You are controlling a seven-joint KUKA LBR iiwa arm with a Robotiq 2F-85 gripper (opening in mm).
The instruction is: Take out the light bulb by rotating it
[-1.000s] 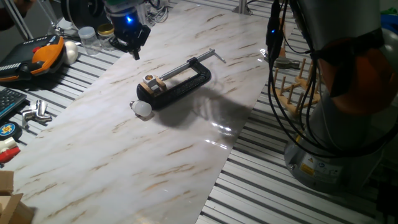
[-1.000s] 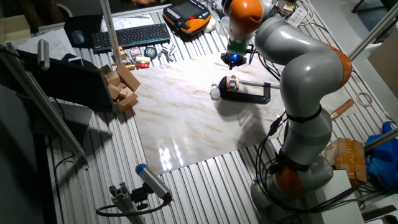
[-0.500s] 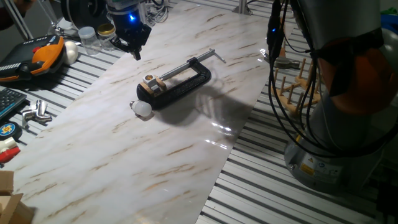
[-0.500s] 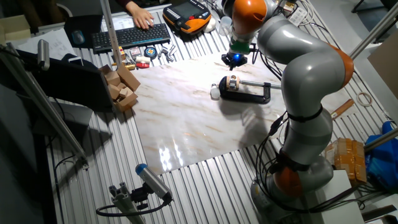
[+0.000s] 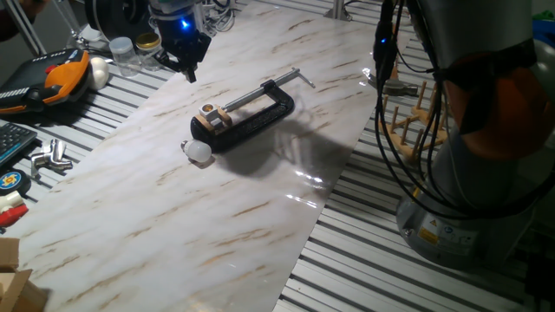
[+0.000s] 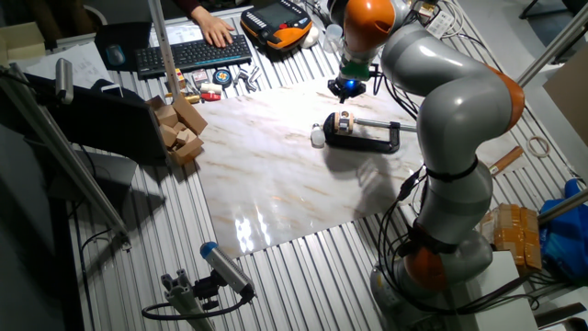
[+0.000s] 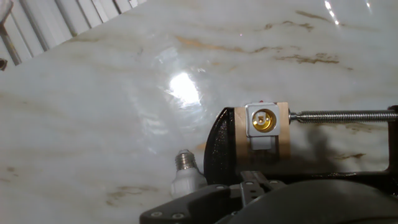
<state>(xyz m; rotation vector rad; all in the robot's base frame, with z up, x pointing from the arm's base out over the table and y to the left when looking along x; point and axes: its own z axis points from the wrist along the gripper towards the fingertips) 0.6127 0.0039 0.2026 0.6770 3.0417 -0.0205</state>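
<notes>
The light bulb (image 5: 199, 152) lies on its side on the marble slab, touching the left end of the black C-clamp (image 5: 251, 117). It also shows in the other fixed view (image 6: 317, 138) and in the hand view (image 7: 185, 174), grey screw base up. The small white socket (image 7: 262, 121) held in the clamp on a wooden block is empty, with its brass inside showing. My gripper (image 5: 186, 69) hangs above the clamp and the bulb. It is shut and holds nothing. It also shows in the other fixed view (image 6: 348, 88).
Clear jars (image 5: 126, 52), an orange-black handset (image 5: 52, 78) and a white egg-shaped object (image 5: 100, 74) sit left of the slab. A wooden peg rack (image 5: 416, 117) stands at the right. A person's hand (image 6: 213, 32) rests on the keyboard (image 6: 193, 55). Wooden blocks (image 6: 179, 129) lie nearby.
A person's hand has come onto the keyboard at the back. The gripper, the bulb and the clamp have stayed where they were.
</notes>
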